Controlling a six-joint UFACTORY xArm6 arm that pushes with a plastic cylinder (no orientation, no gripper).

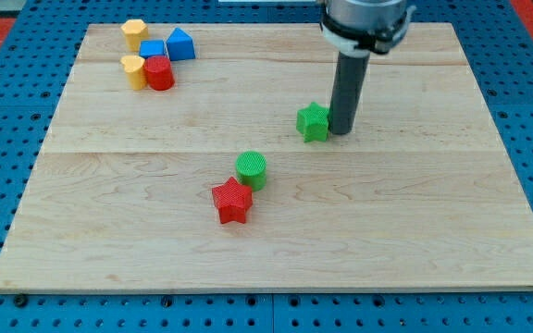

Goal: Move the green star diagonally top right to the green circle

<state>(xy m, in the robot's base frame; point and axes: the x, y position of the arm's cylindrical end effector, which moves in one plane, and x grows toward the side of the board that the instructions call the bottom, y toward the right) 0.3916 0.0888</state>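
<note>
Tabletop (433,213) of pale wood, with no tray, bowl or box anywhere on it, so nothing to report as held inside anything.

At the view's top left, a tight cluster: yellow block (134,32) at the top, second yellow block (133,70) below it, blue cube (153,50) and red cylinder (159,72) just beside those, blue wedge-like block (181,43) on the cluster's right. All well apart from the work.

Nearer the middle, red star (232,201) touching or almost touching the green circle (252,170), up and to its right.

Further right and higher, green star (314,121), already diagonally up-right of the green circle, with a clear strip of bare wood between the two.

Right again, my tip (341,130), set down against the green star's right side, touching or just beside it; hard to tell which.

No claw on this arm, only the dark rod, so nothing to call apart, together or clamped.

Judged progress: direction right, and probably most of the way there. Left to do, at most: closing the gap a little, perhaps with a short nudge down-left from the present side, without knocking the green circle or the red star.
</note>
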